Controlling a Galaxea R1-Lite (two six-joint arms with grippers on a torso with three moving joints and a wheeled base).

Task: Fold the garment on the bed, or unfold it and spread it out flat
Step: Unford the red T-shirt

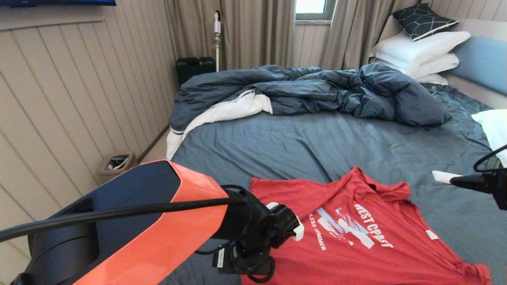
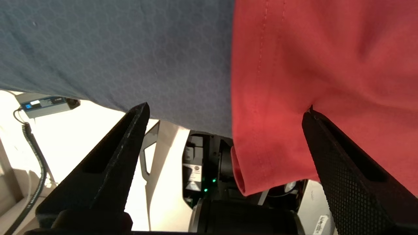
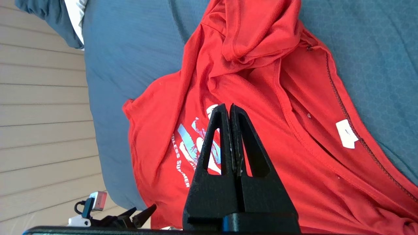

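On the bed [image 1: 301,138], garment [image 1: 356,237] collar rightward.

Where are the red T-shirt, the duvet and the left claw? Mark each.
red T-shirt [image 1: 356,253]: head view, on the chest below the lettering.
duvet [image 1: 317,89]: head view, on its rumpled dark blue middle.
left claw [image 2: 225,112]: left wrist view, midway between its open fingertips.

Red short-sleeved cotton-like T-shirt [image 1: 356,237]: soft matt knit with stitched hems and flat white printed lettering. Slate-blue bed sheet [image 1: 301,146]: matt woven cloth with a faint honeycomb texture. Left arm's orange shell [image 1: 158,237]: smooth glossy plastic. Black gripper fingers [image 2: 346,176]: matt plastic, pads finely cross-hatched.
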